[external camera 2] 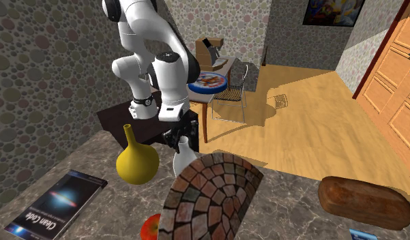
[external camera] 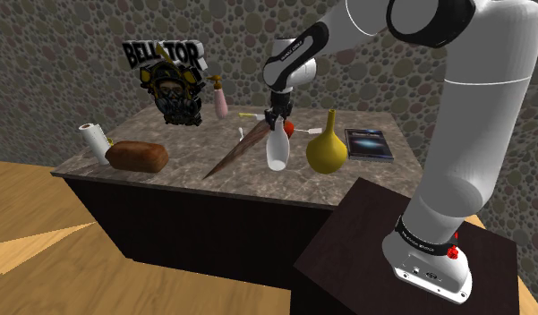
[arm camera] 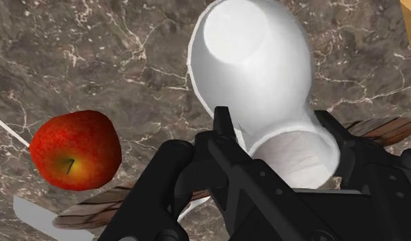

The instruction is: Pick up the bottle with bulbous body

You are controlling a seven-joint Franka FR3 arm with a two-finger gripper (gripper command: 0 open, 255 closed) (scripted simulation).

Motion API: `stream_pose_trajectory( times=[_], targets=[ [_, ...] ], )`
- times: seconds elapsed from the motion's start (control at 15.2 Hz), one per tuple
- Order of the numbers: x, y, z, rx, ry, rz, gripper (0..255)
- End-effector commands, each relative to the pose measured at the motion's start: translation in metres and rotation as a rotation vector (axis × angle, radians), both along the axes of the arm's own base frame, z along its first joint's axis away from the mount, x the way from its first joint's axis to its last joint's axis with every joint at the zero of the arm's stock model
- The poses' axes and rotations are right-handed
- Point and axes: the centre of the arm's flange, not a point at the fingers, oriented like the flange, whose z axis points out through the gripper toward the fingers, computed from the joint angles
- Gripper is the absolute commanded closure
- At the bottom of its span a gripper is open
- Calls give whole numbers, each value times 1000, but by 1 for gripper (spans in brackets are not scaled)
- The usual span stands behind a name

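Countertop (arm camera: pixel 94 55); end effector (arm camera: pixel 275 130) tight on bottle (arm camera: pixel 252 55)

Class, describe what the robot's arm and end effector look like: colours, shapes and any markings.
The arm is built of smooth, rounded white segments linked by dark joints. Near its foot sits a black band with faint pale lettering, and a small red part on the white base flange. The end effector is all black and angular, with two blocky fingers.

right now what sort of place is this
Likely a house's living or dining area: wooden floor, a panelled wooden door, and a small table with a chair beyond the marble counter.
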Motion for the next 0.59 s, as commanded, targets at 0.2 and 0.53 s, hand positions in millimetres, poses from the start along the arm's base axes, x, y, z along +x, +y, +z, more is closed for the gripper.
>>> stream_pose_trajectory(
  times=[0.2, 0.53],
  targets=[
    [0, 0, 25, 0, -1, 0, 255],
    [0, 0, 51, 0, -1, 0, 255]
  ],
)
